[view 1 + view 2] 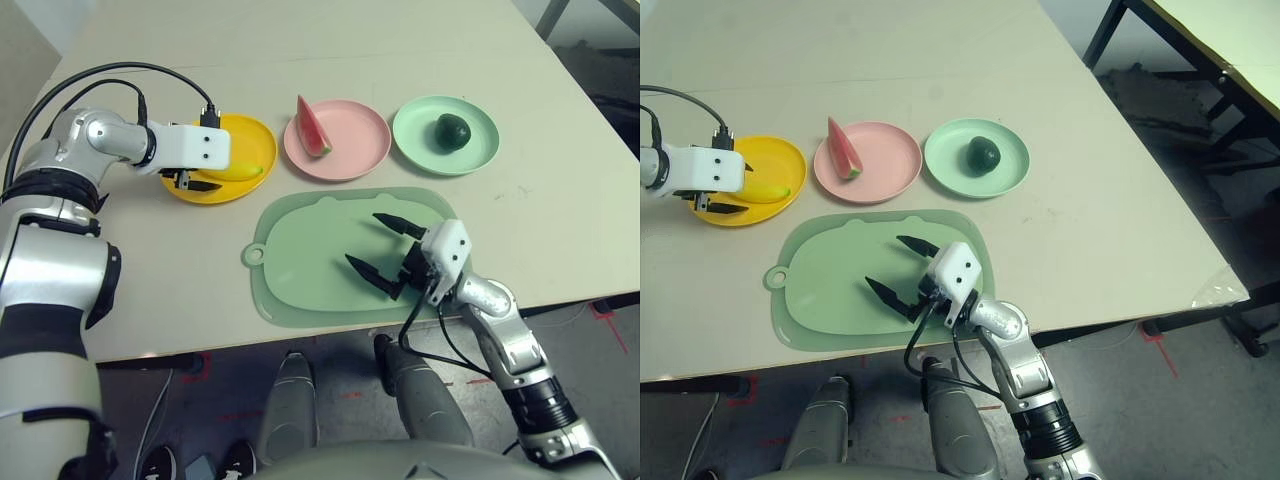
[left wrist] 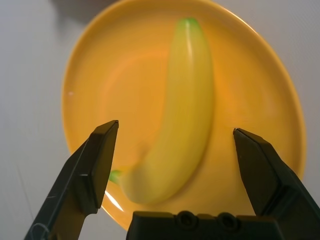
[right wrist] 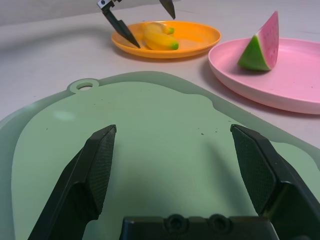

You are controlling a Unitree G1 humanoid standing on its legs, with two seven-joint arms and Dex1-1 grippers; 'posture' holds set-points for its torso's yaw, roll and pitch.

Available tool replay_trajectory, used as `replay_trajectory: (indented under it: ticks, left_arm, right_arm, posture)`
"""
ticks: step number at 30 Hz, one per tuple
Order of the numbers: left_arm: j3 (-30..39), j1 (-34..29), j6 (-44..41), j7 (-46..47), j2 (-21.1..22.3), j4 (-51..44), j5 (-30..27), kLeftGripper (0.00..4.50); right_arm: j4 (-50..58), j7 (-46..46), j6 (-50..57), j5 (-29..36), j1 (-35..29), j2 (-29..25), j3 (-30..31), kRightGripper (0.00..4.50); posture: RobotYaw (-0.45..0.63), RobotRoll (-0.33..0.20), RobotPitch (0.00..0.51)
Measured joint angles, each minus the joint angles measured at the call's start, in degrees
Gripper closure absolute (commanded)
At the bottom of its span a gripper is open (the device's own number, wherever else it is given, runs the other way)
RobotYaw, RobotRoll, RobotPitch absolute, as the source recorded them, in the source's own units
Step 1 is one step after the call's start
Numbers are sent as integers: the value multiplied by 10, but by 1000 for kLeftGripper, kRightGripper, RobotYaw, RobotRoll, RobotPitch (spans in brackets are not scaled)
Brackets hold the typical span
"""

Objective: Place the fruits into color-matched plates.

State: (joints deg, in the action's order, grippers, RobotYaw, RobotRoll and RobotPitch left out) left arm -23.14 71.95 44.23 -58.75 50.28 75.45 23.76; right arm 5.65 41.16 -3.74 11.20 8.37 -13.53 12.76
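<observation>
The yellow banana (image 2: pixel 182 115) lies in the yellow-orange plate (image 1: pixel 250 135) at the left. My left gripper (image 1: pixel 195 183) hangs open just above that plate, its fingers on either side of the banana and not touching it. The red watermelon wedge (image 1: pixel 312 127) stands on the left part of the pink plate (image 1: pixel 355 135) in the middle. The dark green avocado (image 1: pixel 453 130) rests in the mint green plate (image 1: pixel 420 135) at the right. My right gripper (image 1: pixel 364 238) is open over the pale green mat (image 1: pixel 310 250), nothing between its fingers.
The three plates stand in a row behind the mat on a beige table (image 1: pixel 300 60). A black cable (image 1: pixel 110 70) loops above my left arm. The table's near edge runs just below the mat. Another table's dark legs (image 1: pixel 1160 60) stand off to the right.
</observation>
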Motion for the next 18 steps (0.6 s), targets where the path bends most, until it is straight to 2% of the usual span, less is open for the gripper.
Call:
replay_trajectory:
  ticks: [3, 7, 10, 13, 16, 18]
  left_arm:
    - [62, -4, -4, -40, -2, 0, -57, 9]
    - [177, -4, -53, -102, -20, -17, -178, 9]
    - [230, -23, -88, -83, 1, -51, -225, 9]
    - [294, -78, -137, -34, 34, -77, -270, 9]
    - [384, -188, -186, 20, 64, -110, -338, 9]
    - [441, -274, -218, 51, 68, -146, -382, 9]
  right_arm:
    - [0, -5, 5, 7, 0, 0, -7, 0]
    - [-8, -19, 14, 26, 3, -7, -48, 0]
    - [-46, -28, 15, 41, 19, -27, -93, 0]
    - [-96, -39, 14, 55, 58, -54, -153, 0]
    - [-169, -47, 1, 66, 108, -73, -201, 0]
    - [-224, -54, -19, 67, 129, -82, -230, 0]
  posture:
    - [-146, 0, 243]
    - [-140, 0, 254]
    - [-141, 0, 255]
    - [-119, 0, 263]
    - [-68, 0, 269]
    - [-41, 0, 270]
